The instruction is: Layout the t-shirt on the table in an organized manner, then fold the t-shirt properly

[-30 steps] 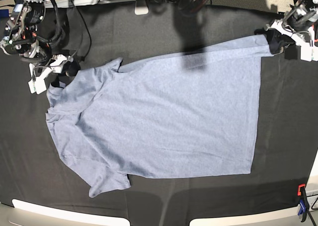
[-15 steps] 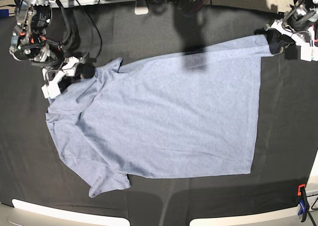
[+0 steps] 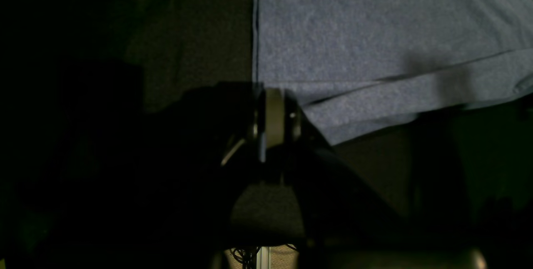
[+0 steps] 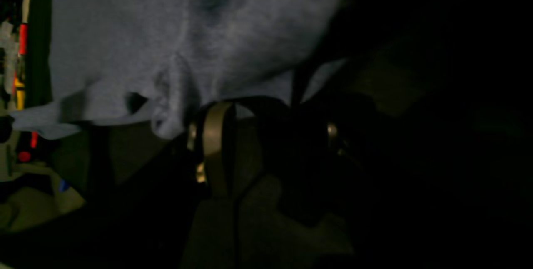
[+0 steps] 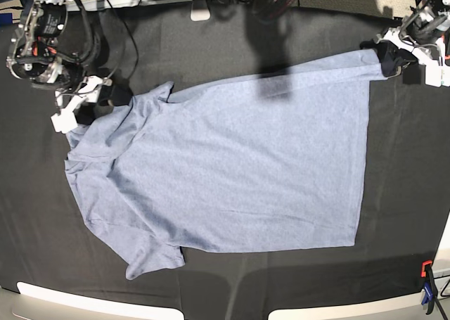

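The t-shirt (image 5: pixel 232 158) lies spread on the black worktop (image 5: pixel 211 39), plain side up, hem toward the base view's right, neck and sleeves toward its left. It is not yet square — the far hem corner is drawn out toward the left pincer (image 5: pixel 391 58), and the shoulder by the right pincer (image 5: pixel 104 98) is rumpled.

The left pincer is closed on the hem corner; its wrist view shows the pads (image 3: pixel 272 115) pinching the cloth edge, with a doubled fold beside them. The right pincer sits at the shoulder edge near the far sleeve; its wrist view shows a gap between the pads (image 4: pixel 216 135) with cloth bunched against one, so it is not gripping yet.

The shirt looks light, limp and a little stretchy: it should sag and crease wherever unsupported and drag readily over the cloth. Seamed edges — hem corners, shoulder seams, sleeve cuffs — seem the best holds, taken in pairs to keep tension even.
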Robot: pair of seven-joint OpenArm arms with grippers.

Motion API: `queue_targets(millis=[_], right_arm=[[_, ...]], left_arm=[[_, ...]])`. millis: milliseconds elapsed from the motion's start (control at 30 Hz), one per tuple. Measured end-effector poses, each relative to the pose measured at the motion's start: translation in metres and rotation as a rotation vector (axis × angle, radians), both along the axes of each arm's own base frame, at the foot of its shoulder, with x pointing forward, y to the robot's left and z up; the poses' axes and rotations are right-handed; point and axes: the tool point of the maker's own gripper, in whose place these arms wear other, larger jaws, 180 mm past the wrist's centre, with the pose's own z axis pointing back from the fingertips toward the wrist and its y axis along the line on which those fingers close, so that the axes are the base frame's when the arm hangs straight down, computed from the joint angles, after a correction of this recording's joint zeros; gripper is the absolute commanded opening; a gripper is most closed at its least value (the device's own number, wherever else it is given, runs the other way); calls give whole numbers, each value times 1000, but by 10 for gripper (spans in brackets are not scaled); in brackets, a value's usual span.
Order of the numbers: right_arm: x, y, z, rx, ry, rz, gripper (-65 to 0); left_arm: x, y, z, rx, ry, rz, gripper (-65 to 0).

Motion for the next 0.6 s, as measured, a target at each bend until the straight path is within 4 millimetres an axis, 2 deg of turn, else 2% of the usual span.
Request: queue_targets(millis=[200,433,600], right_arm=[[2,18,-2,52,-16,-16,-387],[14,-5,-11,-118,-68,-58,-387],[22,-6,-8,-133,-75,-53,-387]], left_arm=[[0,0,0,0,0,0,-650],[0,0,0,0,0,0,-650],[0,0,0,0,0,0,-650]])
